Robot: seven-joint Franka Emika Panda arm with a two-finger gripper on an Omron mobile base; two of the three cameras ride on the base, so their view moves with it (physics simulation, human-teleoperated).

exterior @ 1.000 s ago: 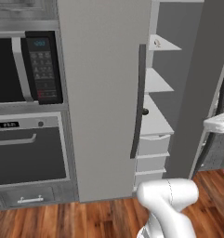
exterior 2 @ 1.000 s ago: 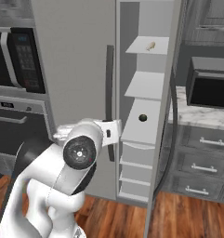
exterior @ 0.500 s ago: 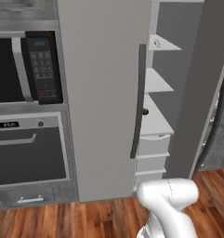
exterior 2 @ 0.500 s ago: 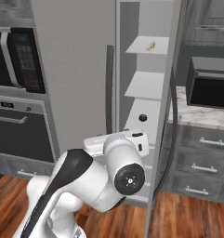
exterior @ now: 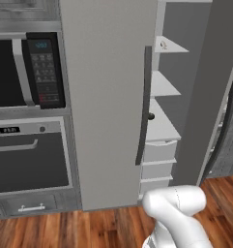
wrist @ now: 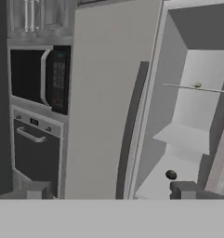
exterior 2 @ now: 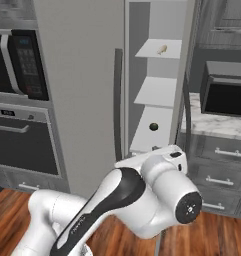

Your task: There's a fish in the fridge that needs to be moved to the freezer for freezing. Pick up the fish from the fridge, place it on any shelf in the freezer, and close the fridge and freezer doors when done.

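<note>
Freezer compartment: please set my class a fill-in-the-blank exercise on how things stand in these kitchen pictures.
1. The fish lies on the ___ of the three open shelves in the freezer.
2. The freezer door stands ___.
3. The wider fridge door beside it is ___.
4. The gripper is ___, with nothing between its fingers.

Missing words: top; open; shut; open.
</note>
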